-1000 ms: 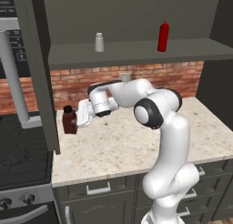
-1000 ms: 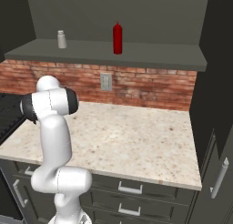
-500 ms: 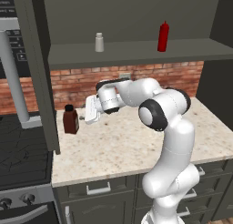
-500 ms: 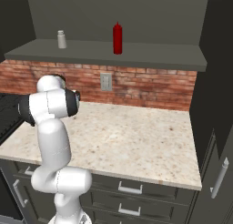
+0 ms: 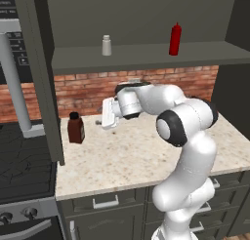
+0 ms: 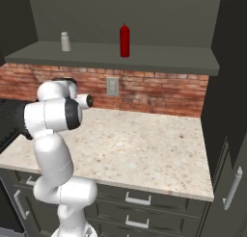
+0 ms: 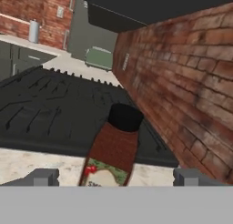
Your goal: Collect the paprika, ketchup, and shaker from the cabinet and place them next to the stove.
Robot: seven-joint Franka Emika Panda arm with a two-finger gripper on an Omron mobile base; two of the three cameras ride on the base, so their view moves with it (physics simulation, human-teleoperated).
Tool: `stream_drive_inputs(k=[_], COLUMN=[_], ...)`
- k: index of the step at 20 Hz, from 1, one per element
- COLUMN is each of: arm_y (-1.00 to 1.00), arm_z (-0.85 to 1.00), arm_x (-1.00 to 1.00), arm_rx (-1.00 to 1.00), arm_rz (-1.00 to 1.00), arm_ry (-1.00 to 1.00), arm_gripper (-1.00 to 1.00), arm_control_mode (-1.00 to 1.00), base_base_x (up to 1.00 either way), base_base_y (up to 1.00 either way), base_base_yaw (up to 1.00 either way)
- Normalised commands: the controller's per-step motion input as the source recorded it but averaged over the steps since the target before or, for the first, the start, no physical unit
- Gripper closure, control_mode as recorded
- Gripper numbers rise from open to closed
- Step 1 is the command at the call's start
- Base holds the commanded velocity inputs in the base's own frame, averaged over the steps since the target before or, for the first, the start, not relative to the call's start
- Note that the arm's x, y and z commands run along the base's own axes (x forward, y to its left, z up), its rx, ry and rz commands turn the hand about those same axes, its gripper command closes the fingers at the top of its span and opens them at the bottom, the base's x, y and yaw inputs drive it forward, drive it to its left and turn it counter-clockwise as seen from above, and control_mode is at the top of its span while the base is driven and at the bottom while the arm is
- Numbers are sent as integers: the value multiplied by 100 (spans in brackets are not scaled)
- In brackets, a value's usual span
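The paprika, a squat dark brown bottle with a black cap, stands upright on the counter beside the black stove. My gripper hovers a little to its right, open and holding nothing, pointing at the bottle. In the hand view the paprika sits between and beyond my spread fingertips, with the stove behind it. On the cabinet shelf stand the small pale shaker and the red ketchup. From the right, the shaker and ketchup stand on the shelf.
The open cabinet door hangs edge-on over the counter's left end, close to the paprika. A steel microwave sits above the stove. The brick wall carries an outlet. Drawers run under the counter.
My gripper has drawn back to the right, away from the paprika, staying open. The paprika has stayed where it stands on the counter.
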Motion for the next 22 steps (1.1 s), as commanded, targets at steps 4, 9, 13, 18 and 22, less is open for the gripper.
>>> stream_drive_inputs(k=[4, 9, 13, 18, 22], arm_y=[-37, -27, -29, -31, -20], arm_z=[48, 63, 74, 79, 81], arm_x=[-67, -65, -60, -49, -48], arm_rx=[0, 0, 0, 0, 0], arm_rz=[-10, -14, -15, -16, -19], arm_ry=[-3, 0, 0, 9, 18], arm_gripper=[-100, -100, -100, -100, -100], arm_control_mode=[-100, -100, -100, -100, -100], base_base_x=[0, 0, 0, 0, 0], base_base_y=[0, 0, 0, 0, 0], base_base_yaw=[0, 0, 0, 0, 0])
